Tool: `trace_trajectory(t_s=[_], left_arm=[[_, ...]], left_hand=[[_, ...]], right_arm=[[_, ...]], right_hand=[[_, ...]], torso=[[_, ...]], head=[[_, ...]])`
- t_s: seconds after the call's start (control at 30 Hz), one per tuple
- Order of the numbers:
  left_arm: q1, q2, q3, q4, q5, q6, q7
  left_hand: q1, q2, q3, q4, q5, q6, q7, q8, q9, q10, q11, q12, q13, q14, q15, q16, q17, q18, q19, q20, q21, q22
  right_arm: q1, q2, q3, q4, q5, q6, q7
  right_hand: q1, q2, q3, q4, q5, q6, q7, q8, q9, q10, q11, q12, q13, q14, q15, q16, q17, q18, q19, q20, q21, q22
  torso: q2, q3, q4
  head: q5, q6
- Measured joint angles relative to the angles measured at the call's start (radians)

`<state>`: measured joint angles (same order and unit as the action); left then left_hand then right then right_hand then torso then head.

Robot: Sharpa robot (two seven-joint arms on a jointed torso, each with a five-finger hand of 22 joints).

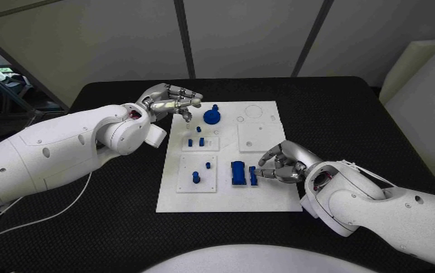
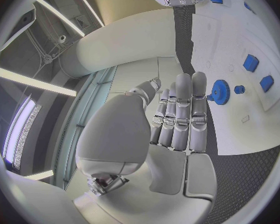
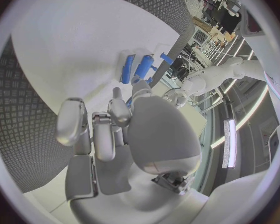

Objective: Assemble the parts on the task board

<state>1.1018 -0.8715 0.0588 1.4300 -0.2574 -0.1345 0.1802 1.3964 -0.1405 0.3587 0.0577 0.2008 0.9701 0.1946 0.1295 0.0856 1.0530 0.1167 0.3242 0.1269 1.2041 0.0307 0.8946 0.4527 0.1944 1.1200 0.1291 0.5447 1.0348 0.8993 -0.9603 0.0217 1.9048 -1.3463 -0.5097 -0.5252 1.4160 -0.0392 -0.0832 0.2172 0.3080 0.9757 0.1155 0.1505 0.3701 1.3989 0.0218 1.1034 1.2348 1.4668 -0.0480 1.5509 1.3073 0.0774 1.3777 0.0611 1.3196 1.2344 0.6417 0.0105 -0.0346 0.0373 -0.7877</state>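
Both hands were seen over the white task board [image 1: 227, 202] on the black table [image 1: 363, 128]. The left hand [image 1: 172, 103] was held above the board's far left corner, fingers extended close together with nothing in them; in the left wrist view these fingers [image 2: 184, 114] were stretched out side by side toward a blue gear [image 2: 220, 91], which was not touched. The same blue gear [image 1: 211, 116] was placed on the board just beside that hand. The right hand [image 1: 283, 163] was lowered at the board's near right edge, its fingers curled just beside two upright blue blocks [image 1: 243, 173]; whether anything was pinched could not be told. Smaller blue parts [image 1: 197, 141] were spread over the board's raised left-hand plates.
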Motion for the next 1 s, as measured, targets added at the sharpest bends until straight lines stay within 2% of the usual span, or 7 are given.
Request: trace_trajectory(t_s=[0.1,0.17,0.27,0.33,0.5,0.93,1.0], left_arm=[[0.000,0.000,0.000,0.000,0.000,0.000,0.000],[0.000,0.000,0.000,0.000,0.000,0.000,0.000],[0.000,0.000,0.000,-0.001,0.000,0.000,0.000],[0.000,0.001,0.000,-0.001,0.000,0.000,0.000],[0.000,0.001,0.000,-0.002,0.000,0.000,0.000],[0.000,0.002,0.000,-0.003,0.000,0.001,0.000],[0.000,0.002,0.000,-0.003,0.000,0.001,0.000]], left_hand=[[0.000,0.000,0.000,0.000,0.000,0.000,0.000,0.000,0.000,0.000,0.000,0.000,0.000,0.000,0.000,0.000,0.000,0.000,0.000,0.000,0.000,0.000],[0.000,0.000,0.000,0.000,0.000,0.000,0.000,0.000,0.000,0.000,0.000,0.000,0.000,0.000,0.000,0.000,0.000,0.000,0.000,0.000,0.000,0.000],[0.000,0.000,0.000,0.000,0.000,0.000,0.000,0.000,0.000,0.000,0.000,0.000,0.000,0.000,0.000,0.000,0.000,0.000,0.000,0.000,0.000,0.000],[0.000,0.000,0.000,0.000,0.000,0.000,0.000,0.000,0.000,-0.003,0.002,0.001,0.000,0.000,0.000,0.000,-0.001,0.000,0.000,0.000,-0.004,-0.001],[0.000,0.000,0.000,0.000,0.000,0.000,0.000,0.000,-0.001,-0.007,0.000,0.004,0.000,0.000,0.000,0.000,-0.002,0.000,0.000,0.000,-0.004,-0.002],[0.004,0.004,0.000,0.000,0.000,0.000,0.000,0.004,-0.001,-0.007,0.000,0.004,0.001,0.000,0.000,0.000,-0.003,0.000,0.000,0.000,-0.004,-0.001],[0.004,0.004,0.000,0.000,0.000,0.000,0.000,0.004,-0.001,-0.007,0.000,0.004,0.001,0.000,0.000,0.000,-0.003,0.000,0.000,0.000,-0.004,-0.002]], right_arm=[[0.000,-0.005,0.000,0.000,-0.029,-0.011,0.042],[0.000,-0.008,0.000,-0.002,-0.051,-0.017,0.071],[-0.001,-0.009,0.000,-0.006,-0.079,-0.021,0.105],[-0.001,-0.008,-0.001,-0.009,-0.092,-0.021,0.122],[-0.001,0.001,-0.001,-0.019,-0.115,-0.011,0.151],[-0.003,0.022,-0.002,-0.046,-0.152,0.053,0.147],[-0.003,0.024,-0.002,-0.047,-0.156,0.063,0.144]], right_hand=[[0.047,0.009,0.027,-0.027,-0.025,-0.005,0.005,-0.016,-0.018,0.001,0.005,0.007,0.006,0.000,0.007,0.000,0.000,0.000,0.000,0.000,0.000,0.000],[0.073,0.012,0.045,-0.045,-0.036,-0.011,0.011,-0.031,-0.034,-0.001,0.007,0.008,0.009,0.000,0.008,0.000,0.000,0.000,0.000,0.007,0.000,0.002],[0.097,0.013,0.074,-0.059,-0.018,-0.009,0.013,-0.047,-0.057,-0.006,0.012,0.012,0.010,-0.002,0.010,0.000,0.000,0.000,0.000,0.007,0.000,0.003],[0.107,0.015,0.099,-0.065,0.005,0.001,0.022,-0.056,-0.073,-0.006,0.013,0.012,0.010,-0.002,0.013,0.000,0.000,0.000,0.000,0.007,0.000,0.005],[0.122,0.015,0.150,-0.069,0.050,0.034,0.014,-0.065,-0.101,-0.008,0.014,0.015,0.010,-0.002,0.016,0.000,0.000,0.000,0.000,0.007,0.000,0.009],[0.122,0.014,0.234,-0.067,0.052,0.088,0.005,-0.076,-0.141,-0.009,0.015,0.016,0.010,-0.002,0.016,0.000,0.000,0.000,0.000,0.007,0.000,0.014],[0.114,0.006,0.243,-0.066,0.052,0.090,0.003,-0.076,-0.146,-0.008,0.015,0.015,0.010,-0.002,0.016,0.000,0.000,0.000,0.000,0.007,0.000,0.015]], torso=[[0.000,0.0002,-0.0001],[0.000,0.0005,-0.0001],[0.000,0.0006,-0.0003],[0.000,0.0008,-0.0008],[0.001,0.0009,-0.0007],[0.002,0.0007,0.0008],[0.002,0.0007,0.0009]], head=[[0.000,0.001],[-0.001,0.002],[-0.002,0.002],[-0.002,0.002],[-0.003,0.001],[0.000,-0.003],[0.000,-0.004]])
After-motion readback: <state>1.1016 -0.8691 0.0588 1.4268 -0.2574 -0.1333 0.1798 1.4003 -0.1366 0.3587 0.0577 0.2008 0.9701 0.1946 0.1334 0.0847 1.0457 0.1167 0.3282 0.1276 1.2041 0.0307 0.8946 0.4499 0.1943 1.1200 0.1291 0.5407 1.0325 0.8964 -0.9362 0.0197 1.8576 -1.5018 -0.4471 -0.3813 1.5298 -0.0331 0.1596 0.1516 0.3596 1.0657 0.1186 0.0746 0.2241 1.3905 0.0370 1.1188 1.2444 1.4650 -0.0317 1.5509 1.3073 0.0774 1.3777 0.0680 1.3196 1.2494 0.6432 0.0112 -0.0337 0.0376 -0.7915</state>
